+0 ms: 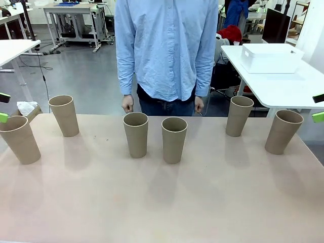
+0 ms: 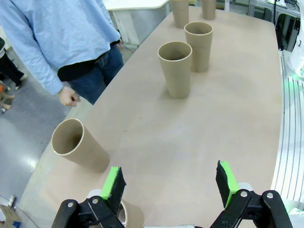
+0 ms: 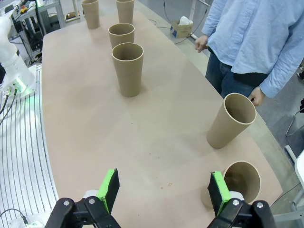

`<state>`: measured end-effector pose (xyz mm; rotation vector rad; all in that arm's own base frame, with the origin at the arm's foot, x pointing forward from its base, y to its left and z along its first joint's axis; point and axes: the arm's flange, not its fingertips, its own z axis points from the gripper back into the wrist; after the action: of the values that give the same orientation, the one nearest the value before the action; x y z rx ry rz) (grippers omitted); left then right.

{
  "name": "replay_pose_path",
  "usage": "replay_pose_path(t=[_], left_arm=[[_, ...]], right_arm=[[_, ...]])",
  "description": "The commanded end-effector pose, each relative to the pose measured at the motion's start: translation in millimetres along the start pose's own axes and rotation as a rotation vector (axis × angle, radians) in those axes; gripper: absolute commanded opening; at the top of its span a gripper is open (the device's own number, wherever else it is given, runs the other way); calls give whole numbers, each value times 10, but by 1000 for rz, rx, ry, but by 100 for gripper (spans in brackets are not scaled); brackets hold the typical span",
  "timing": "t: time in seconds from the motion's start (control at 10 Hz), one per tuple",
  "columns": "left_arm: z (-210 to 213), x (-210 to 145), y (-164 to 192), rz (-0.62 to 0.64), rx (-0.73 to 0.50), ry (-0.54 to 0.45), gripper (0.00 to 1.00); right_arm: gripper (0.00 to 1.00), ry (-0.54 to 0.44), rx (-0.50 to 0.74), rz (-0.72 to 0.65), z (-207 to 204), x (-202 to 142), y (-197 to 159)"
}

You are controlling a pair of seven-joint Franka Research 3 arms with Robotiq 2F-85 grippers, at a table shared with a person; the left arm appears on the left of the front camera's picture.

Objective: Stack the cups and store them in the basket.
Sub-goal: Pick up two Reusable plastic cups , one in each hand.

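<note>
Kraft-brown tapered paper cups (image 1: 174,139), six, all upright on beige counter (image 1: 162,202), long axis vertical, mouths up, empty, none nested yet. Left gripper (image 2: 169,179): green pads spread apart, holding nothing; left-end cup (image 2: 132,216) sits just by one finger. Right gripper (image 3: 164,184): likewise wide apart & empty; right-end cup (image 3: 243,183) just by one finger. Middle pair (image 1: 136,134) approx. equal reach for both arms. Farther: person (image 1: 167,45) stands at far edge, hands down. White rectangular plastic basket (image 1: 271,58) on separate white table (image 1: 283,86), far right, well apart from cups, nearer right arm; contents not visible.
</note>
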<state>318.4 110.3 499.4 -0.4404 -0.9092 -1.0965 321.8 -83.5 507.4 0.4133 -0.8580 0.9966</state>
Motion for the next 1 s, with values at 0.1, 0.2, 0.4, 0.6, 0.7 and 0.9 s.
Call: replay_pose_path(t=[0.1, 0.2, 0.4, 0.6, 0.7, 0.9], left_arm=[[-3, 7, 18, -20, -2, -21, 100], [-3, 7, 18, -20, -2, -21, 100], [-1, 1, 0, -1, 0, 0, 100], [-74, 15, 573, -2, -51, 28, 100], [-87, -8, 842, 4, -82, 6, 100], [-46, -200, 1311, 15, -141, -48, 100]], right_arm=[[100, -29, 4, 18, -3, -14, -34], [100, -29, 4, 18, -3, -14, -34], [100, 0, 0, 0, 0, 0, 0], [100, -4, 53, 2, -176, 236, -536], [100, -13, 91, -4, -281, 302, -802], [100, -74, 177, -32, -414, 208, -1338]])
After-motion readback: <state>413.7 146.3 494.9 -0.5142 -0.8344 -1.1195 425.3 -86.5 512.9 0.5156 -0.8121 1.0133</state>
